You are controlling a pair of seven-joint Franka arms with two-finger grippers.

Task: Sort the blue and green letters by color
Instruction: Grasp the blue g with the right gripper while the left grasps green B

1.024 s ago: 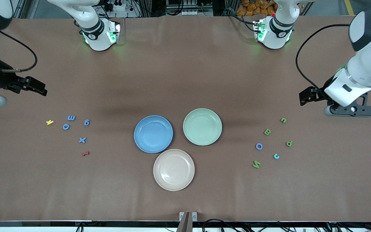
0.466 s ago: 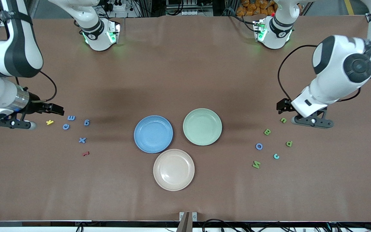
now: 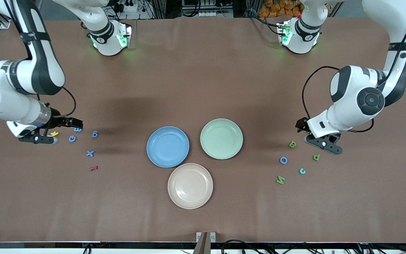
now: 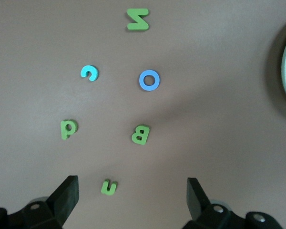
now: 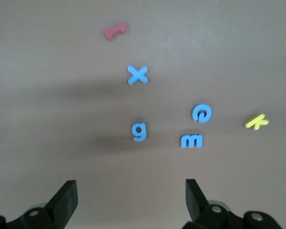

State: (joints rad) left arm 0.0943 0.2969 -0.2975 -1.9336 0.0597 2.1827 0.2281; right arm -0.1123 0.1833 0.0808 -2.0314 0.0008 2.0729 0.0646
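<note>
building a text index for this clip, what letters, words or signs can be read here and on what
"N" green letter
"c" light blue letter
"O" blue letter
"d" or "p" green letter
"B" green letter
"u" or "n" green letter
"I" dark red letter
"x" blue letter
"e" blue letter
"g" blue letter
"m" blue letter
"k" yellow letter
Plates carry no text; arm base markings too small to read.

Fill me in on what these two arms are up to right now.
Nothing is sorted yet. The blue plate, green plate and beige plate hold nothing. The right gripper hangs open over the blue letters at its end of the table; the left gripper hangs open over the green letters at its end. Neither holds anything.
</note>
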